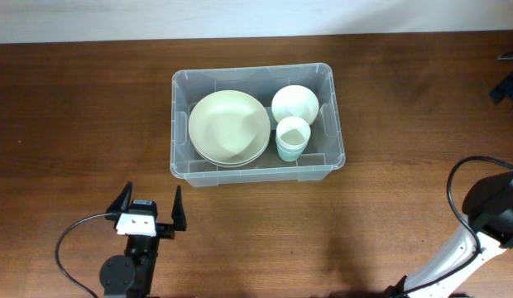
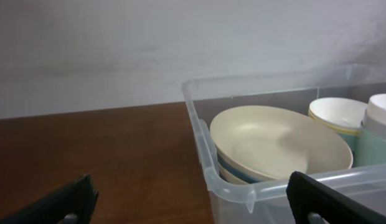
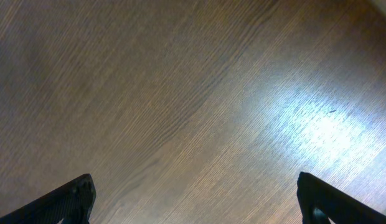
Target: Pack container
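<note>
The left tool (image 1: 151, 205) stands near the front edge of the worktop (image 1: 74, 124), released, jaws wide and empty. The right tool (image 3: 196, 202) is equally spread, over bare wood. Beyond the left tool, slightly to its right, the container (image 1: 175, 124) sits mid-worktop, holding plates (image 1: 229, 127), a bowl (image 1: 294, 103) and cups (image 1: 293, 137).

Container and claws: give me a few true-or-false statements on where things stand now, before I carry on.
1. The stack of plates lies inside the container. True.
2. The white bowl sits on top of the plates. False: it sits beside them, inside the container.
3. The left claw is open and holds nothing. True.
4. The right claw grips a cup. False: it is open and empty over bare table; the stacked cups stand in the container.
</note>
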Robot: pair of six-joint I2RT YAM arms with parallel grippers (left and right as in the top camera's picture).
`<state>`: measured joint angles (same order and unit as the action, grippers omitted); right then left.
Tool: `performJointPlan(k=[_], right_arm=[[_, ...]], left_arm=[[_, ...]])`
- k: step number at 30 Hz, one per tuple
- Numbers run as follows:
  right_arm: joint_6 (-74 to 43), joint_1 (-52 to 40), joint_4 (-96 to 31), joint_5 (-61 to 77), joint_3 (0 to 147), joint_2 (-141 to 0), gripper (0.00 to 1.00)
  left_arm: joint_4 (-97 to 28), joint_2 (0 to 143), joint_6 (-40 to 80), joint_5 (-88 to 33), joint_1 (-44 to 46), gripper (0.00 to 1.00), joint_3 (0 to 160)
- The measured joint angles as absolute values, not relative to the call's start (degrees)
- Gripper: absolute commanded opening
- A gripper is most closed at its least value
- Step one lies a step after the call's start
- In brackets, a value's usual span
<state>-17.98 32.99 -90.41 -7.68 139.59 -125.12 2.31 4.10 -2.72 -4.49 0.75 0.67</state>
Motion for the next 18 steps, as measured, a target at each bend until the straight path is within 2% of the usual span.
performJointPlan(k=[18], right_arm=[[-18.0,32.99,-90.39,-7.68,139.59,-125.12,0.99]], left_arm=[[-4.05,0.84,-2.72,-2.5,0.56,0.99,0.62]])
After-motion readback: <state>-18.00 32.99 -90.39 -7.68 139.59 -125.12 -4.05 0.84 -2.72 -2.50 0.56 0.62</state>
